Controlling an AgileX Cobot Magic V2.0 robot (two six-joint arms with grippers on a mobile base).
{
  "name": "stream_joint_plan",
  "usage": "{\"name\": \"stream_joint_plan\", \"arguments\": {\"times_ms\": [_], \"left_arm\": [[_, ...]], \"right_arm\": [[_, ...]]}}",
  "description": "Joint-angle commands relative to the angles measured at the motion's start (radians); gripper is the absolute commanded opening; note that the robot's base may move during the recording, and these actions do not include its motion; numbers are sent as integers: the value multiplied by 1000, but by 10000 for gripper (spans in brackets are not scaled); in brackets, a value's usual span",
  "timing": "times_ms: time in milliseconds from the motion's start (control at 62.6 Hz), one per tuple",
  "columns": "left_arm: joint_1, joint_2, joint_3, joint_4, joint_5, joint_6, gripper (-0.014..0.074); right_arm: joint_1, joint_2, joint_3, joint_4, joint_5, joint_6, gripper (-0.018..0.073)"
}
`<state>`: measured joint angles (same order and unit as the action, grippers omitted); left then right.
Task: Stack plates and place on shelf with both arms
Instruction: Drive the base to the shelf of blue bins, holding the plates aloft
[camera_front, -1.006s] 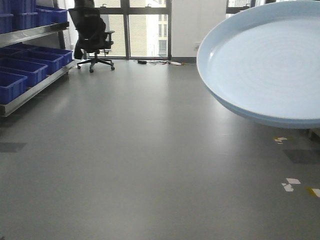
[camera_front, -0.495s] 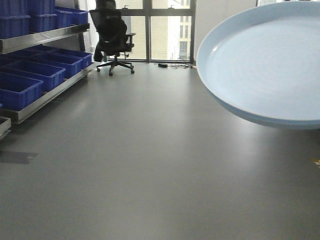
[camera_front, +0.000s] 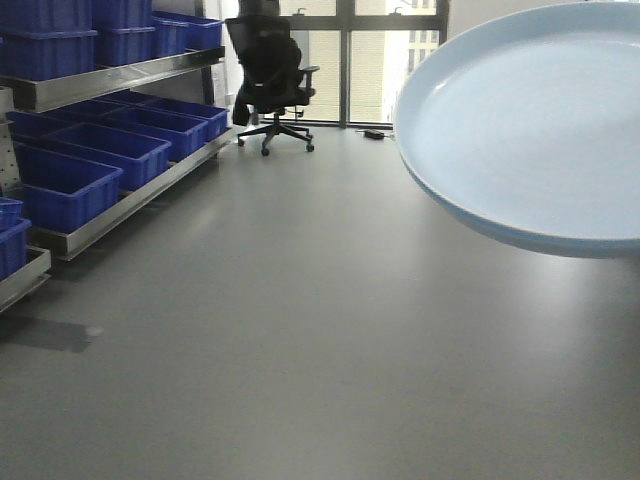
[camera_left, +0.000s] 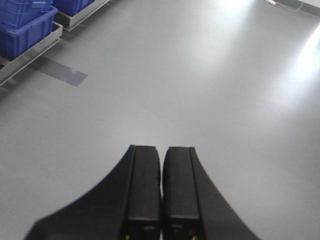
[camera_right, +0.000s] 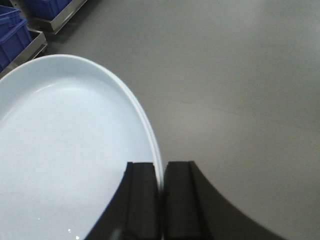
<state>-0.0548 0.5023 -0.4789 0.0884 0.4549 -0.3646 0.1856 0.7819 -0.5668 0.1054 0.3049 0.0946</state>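
Observation:
A large pale-blue plate (camera_front: 530, 120) hangs in the air at the right of the front view, its rim towards the camera. In the right wrist view the same plate (camera_right: 65, 150) fills the left half, and my right gripper (camera_right: 161, 170) is shut on its rim, one finger inside the rim and one outside. My left gripper (camera_left: 161, 155) is shut with nothing between its fingers, held over bare grey floor. A metal shelf (camera_front: 110, 75) runs along the left wall in the front view. I see only one plate.
Several blue plastic bins (camera_front: 70, 180) fill the shelf's levels on the left. A black office chair (camera_front: 272, 85) stands by the far windows. A blue bin (camera_left: 27, 30) on a low metal rack shows at the upper left of the left wrist view.
The view has swung left: the shelf and bins have come further into view and the chair has shifted right. The plate has kept its place in the view.

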Motion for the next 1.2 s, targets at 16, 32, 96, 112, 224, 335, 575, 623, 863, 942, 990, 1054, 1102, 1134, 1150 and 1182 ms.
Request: {"name": "stream_joint_plan", "arguments": {"times_ms": [16,32,96,112,224,335,575,623,863,942,990,1054,1102,1134,1150,1182], "left_arm": [[0,3,-29,3,-73,-8,101],[0,3,-29,3,-73,-8,101],[0,3,-29,3,-73,-8,101],[0,3,-29,3,-73,-8,101],[0,3,-29,3,-73,-8,101],[0,3,-29,3,-73,-8,101],[0,3,-29,3,-73,-8,101],[0,3,-29,3,-73,-8,101],[0,3,-29,3,-73,-8,101],[0,3,-29,3,-73,-8,101],[0,3,-29,3,-73,-8,101],[0,3,-29,3,-73,-8,101],[0,3,-29,3,-73,-8,101],[0,3,-29,3,-73,-8,101],[0,3,-29,3,-73,-8,101],[0,3,-29,3,-73,-8,101]], "right_arm": [[-6,-7,-30,4,-94,-3,55],[-6,-7,-30,4,-94,-3,55],[-6,-7,-30,4,-94,-3,55],[-6,-7,-30,4,-94,-3,55],[-6,-7,-30,4,-94,-3,55],[-6,-7,-30,4,-94,-3,55],[-6,-7,-30,4,-94,-3,55],[-6,-7,-30,4,-94,-3,55],[-6,-7,-30,4,-94,-3,55],[-6,-7,-30,4,-94,-3,55],[-6,-7,-30,4,-94,-3,55],[-6,-7,-30,4,-94,-3,55],[-6,-7,-30,4,-94,-3,55],[-6,-7,-30,4,-94,-3,55],[-6,-7,-30,4,-94,-3,55],[-6,-7,-30,4,-94,-3,55]]}}
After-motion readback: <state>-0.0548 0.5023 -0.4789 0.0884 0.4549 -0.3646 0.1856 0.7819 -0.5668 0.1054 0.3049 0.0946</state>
